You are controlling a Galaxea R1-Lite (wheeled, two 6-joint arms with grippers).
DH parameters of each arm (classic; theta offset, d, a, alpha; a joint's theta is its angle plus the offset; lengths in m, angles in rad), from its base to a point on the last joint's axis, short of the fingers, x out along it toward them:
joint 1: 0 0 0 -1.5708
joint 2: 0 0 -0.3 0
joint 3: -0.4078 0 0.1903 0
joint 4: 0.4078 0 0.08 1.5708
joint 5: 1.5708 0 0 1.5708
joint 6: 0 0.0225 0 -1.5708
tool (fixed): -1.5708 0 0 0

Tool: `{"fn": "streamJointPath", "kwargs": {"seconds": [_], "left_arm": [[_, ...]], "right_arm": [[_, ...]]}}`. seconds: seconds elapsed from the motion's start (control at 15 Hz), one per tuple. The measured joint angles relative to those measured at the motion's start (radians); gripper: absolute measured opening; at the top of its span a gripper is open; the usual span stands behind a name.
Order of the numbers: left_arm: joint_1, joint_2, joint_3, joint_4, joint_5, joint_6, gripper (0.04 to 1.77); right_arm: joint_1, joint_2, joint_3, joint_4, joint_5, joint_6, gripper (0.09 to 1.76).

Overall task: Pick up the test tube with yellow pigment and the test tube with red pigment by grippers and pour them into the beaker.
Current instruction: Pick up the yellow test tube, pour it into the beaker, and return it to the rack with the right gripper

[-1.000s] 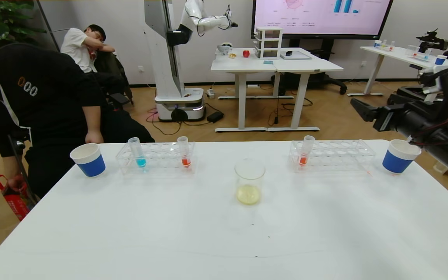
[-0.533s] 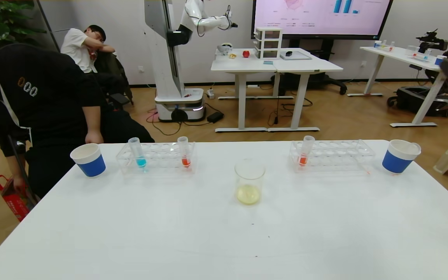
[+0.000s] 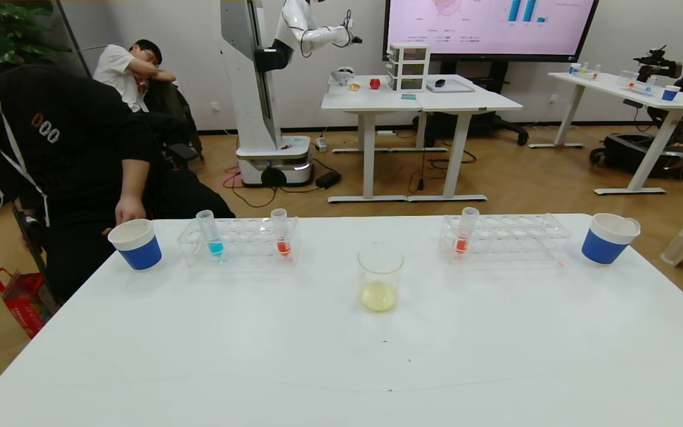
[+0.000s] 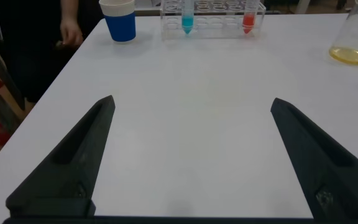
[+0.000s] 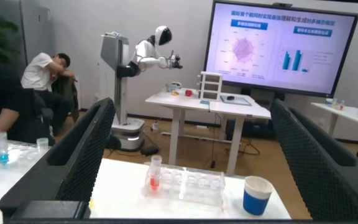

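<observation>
The beaker (image 3: pixel 380 276) stands mid-table with pale yellow liquid in its bottom; it also shows in the left wrist view (image 4: pixel 356 37). One test tube with red pigment (image 3: pixel 281 232) stands in the left rack, another (image 3: pixel 465 230) in the right rack. The test tube with yellow pigment is out of view. Neither gripper shows in the head view. My left gripper (image 4: pixel 192 102) is open and empty, low over the bare table on the left. My right gripper (image 5: pixel 192 104) is open and empty, facing the right rack's red tube (image 5: pixel 154 174) from a distance.
A blue-liquid tube (image 3: pixel 210 232) stands in the left rack (image 3: pixel 241 240). Blue-and-white paper cups (image 3: pixel 135 243) (image 3: pixel 609 238) stand outside each rack; the right rack (image 3: pixel 513 237) is otherwise empty. A person in black (image 3: pixel 69 136) leans at the table's far left corner.
My right arm, seen at the head view's right edge a second ago, has swung away out of that view. The person at the left has shifted a little.
</observation>
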Motion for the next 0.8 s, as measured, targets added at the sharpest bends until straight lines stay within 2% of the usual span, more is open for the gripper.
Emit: {"fn": "streamJointPath", "kwargs": {"seconds": [0.13, 0.27, 0.53, 0.67, 0.8], "left_arm": [[0.0, 0.0, 0.0, 0.0, 0.0, 0.0, 1.75], [0.0, 0.0, 0.0, 0.0, 0.0, 0.0, 1.75], [0.0, 0.0, 0.0, -0.001, 0.0, 0.0, 1.75], [0.0, 0.0, 0.0, 0.0, -0.001, 0.0, 1.75], [0.0, 0.0, 0.0, -0.001, 0.0, 0.0, 1.75]], "right_arm": [[0.0, -0.17, 0.035, 0.138, 0.018, -0.028, 1.74], [0.0, -0.271, 0.116, 0.157, 0.018, -0.068, 1.74], [0.0, -0.336, 0.363, 0.151, 0.004, -0.081, 1.74], [0.0, -0.344, 0.434, 0.238, -0.024, -0.081, 1.74], [0.0, -0.346, 0.452, 0.35, -0.114, -0.083, 1.74]]}}
